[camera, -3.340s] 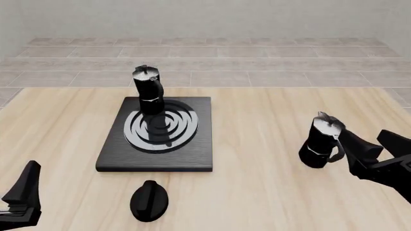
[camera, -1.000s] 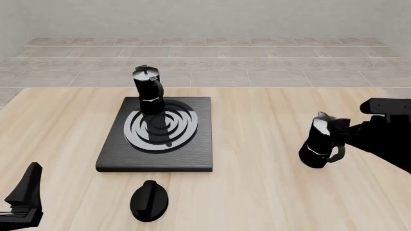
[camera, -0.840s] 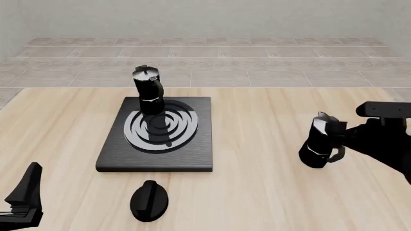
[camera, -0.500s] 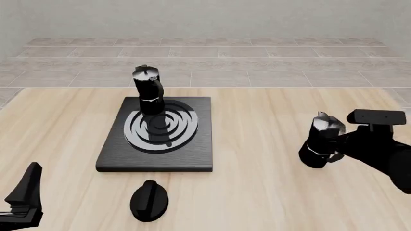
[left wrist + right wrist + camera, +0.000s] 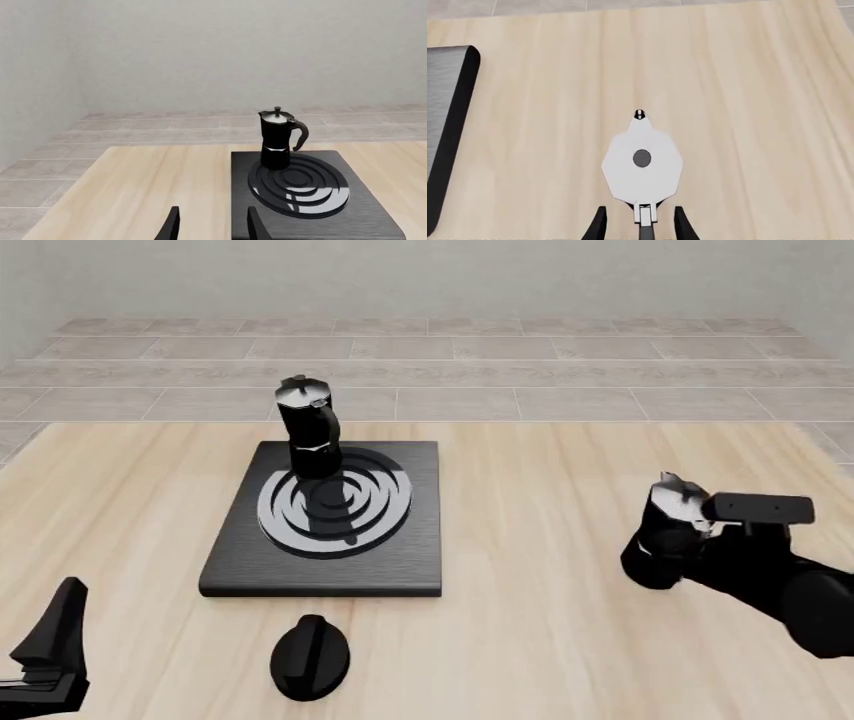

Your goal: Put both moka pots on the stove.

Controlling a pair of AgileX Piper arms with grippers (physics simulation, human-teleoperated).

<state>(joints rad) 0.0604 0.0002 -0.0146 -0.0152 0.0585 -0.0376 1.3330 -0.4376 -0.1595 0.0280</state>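
**One pot on the stove, my right gripper over the other**

I am holding my right gripper [image 5: 639, 220] directly above the second moka pot [image 5: 663, 545], looking straight down on its pale lid [image 5: 642, 167] and small knob. My two fingertips [image 5: 599, 222] are standing apart, one on each side of the pot's handle [image 5: 644, 220], and neither is touching it that I can see. The pot is standing upright on the wooden table [image 5: 534, 570], just below and ahead of my fingers, with its spout pointing away from my wrist.

The stove [image 5: 327, 525] is lying well off to the left of this gripper; I am seeing only its edge in the right wrist view. The first moka pot [image 5: 307, 435] is standing upright on the far part of the ring burner [image 5: 334, 502].

My left gripper [image 5: 210, 227] is hanging low near the table's near edge, fingers spread and holding nothing. From it, the stove is just ahead and slightly right. A flat black oval knob [image 5: 311, 656] is lying on the table between the stove and me, to the right of the left gripper.
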